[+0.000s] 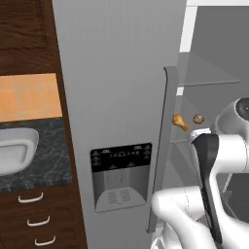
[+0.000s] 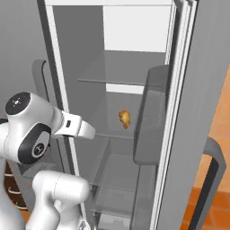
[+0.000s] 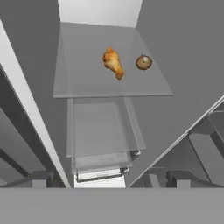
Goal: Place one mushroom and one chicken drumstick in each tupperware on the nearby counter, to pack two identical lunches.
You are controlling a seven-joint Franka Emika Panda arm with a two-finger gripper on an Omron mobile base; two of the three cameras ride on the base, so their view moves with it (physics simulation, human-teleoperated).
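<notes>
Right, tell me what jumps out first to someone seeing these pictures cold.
The open fridge: on its glass shelf lie a golden chicken drumstick and, just beside it, a small brown-capped mushroom. Next, the white robot arm rising in front of the fridge. To the left, a pale tupperware sits on the black counter.

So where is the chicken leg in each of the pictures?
Left base view: the chicken drumstick peeks out just right of the fridge door's edge, at mid-height.
Right base view: it lies on a glass shelf inside the open fridge, near the picture's middle.
Hand view: upper middle, on the same shelf, beside the mushroom.
Shared landmark: that glass shelf.
</notes>
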